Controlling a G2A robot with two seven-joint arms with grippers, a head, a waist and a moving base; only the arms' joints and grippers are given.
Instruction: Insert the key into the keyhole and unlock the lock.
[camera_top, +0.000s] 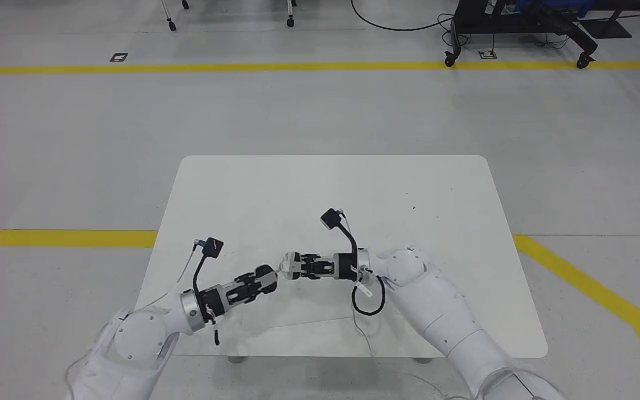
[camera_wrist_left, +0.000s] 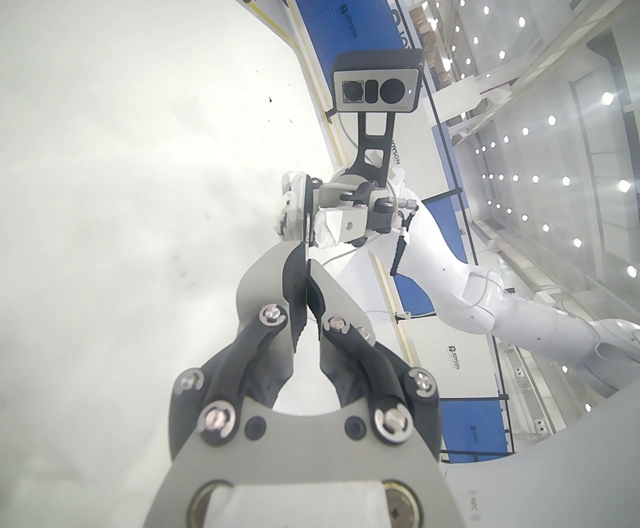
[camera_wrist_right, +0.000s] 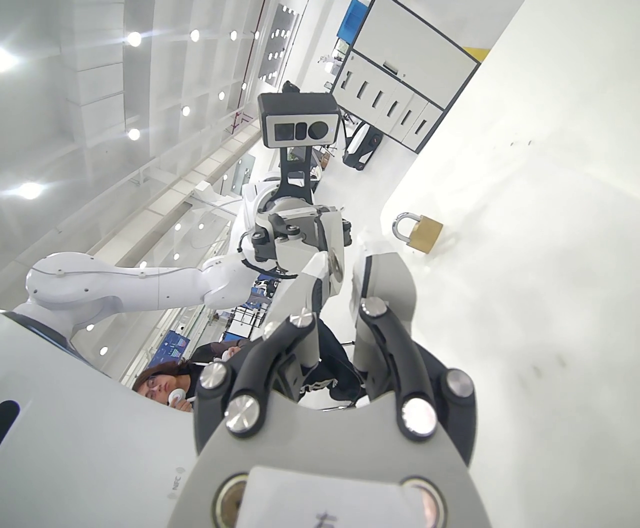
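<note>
"Lock (camera_wrist_right: 420, 234) is lying on the surface (camera_top: 420, 200), near its edge, a little beyond the right gripper (camera_wrist_right: 350, 265) and off to one side. It has a brass body, the shackle looks closed, and nothing is touching it."

"And the key?"

"Can't pick it out for sure. The two grippers meet tip to tip in the lower middle of the top view. The left gripper (camera_wrist_left: 302, 250) is pressed together, and I can't tell whether a key sits between its pads. The right gripper is spread a little, with a small metal disc (camera_wrist_right: 339, 270) between its fingers. That could be the key's head, or just part of a pad."

"So which step is this?"

"My guess is a handover or re-grip of the key between the arms, before any insertion. The lock isn't tackled yet."

"What does the next move need?"

"One gripper holding the key firmly with the blade sticking out, and the other steadying the lock. Then the blade has to line up with the keyhole, which I can't see from here."

"Count?"

"One lock, two grippers, one surface, and at most one key."
</note>
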